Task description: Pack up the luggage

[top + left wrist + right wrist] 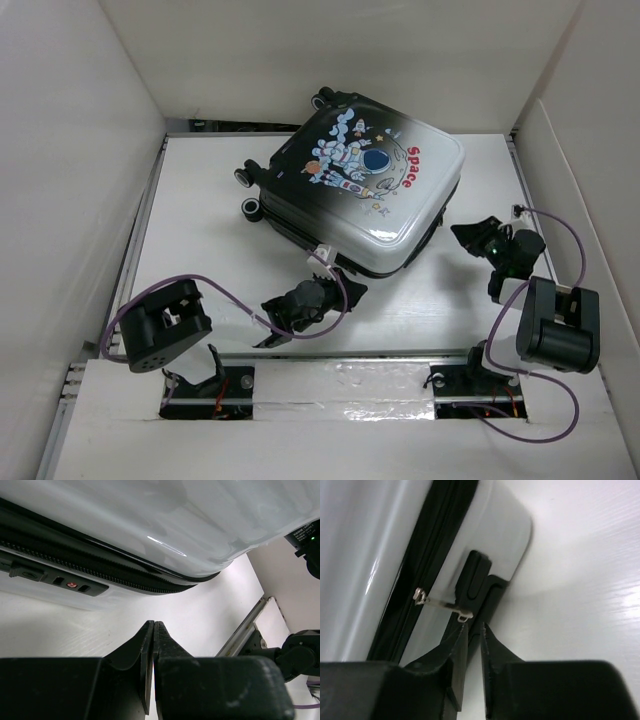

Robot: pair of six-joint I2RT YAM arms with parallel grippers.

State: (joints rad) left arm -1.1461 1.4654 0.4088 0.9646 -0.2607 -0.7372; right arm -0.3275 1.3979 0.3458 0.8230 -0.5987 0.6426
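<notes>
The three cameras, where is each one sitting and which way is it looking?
Top view: high behind the robot, looking down on the suitcase, left gripper and right gripper.
Left wrist: low, facing the suitcase's zipped side; shut left fingers show.
Right wrist: facing a suitcase corner and zipper pull; right fingers show.
Shared: every view shows the suitcase.

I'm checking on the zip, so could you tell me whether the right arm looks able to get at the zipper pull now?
Probably yes: the right gripper, jaws narrowly apart, sits at the seam of the luggage, and the silver zipper pull sticks out right at its fingertips with nothing in between.
</notes>
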